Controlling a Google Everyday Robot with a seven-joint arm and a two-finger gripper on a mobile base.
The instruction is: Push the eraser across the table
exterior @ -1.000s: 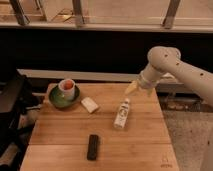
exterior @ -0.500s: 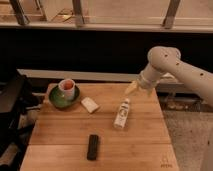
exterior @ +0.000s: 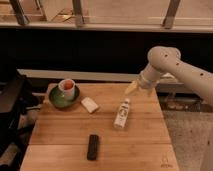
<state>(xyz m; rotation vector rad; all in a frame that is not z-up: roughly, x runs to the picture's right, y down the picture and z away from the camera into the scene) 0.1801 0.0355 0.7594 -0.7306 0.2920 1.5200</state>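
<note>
Table (exterior: 145, 135): flat black eraser (exterior: 93, 147); jaws far-right.

The white arm (exterior: 186, 76) bends at its elbow, the hand (exterior: 131, 89) angled down and left with jaws parted.

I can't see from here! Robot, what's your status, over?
Gripper open, empty, over far-right table. Eraser untouched, near front edge. Bottle lies between them.

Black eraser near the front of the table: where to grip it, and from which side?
Come from straight above and pinch the eraser across its narrow width at mid-length. It lies flat on the table, long axis running near to far, with bare wood along both long sides. The gripper hangs open over the far right, past the bottle.
</note>
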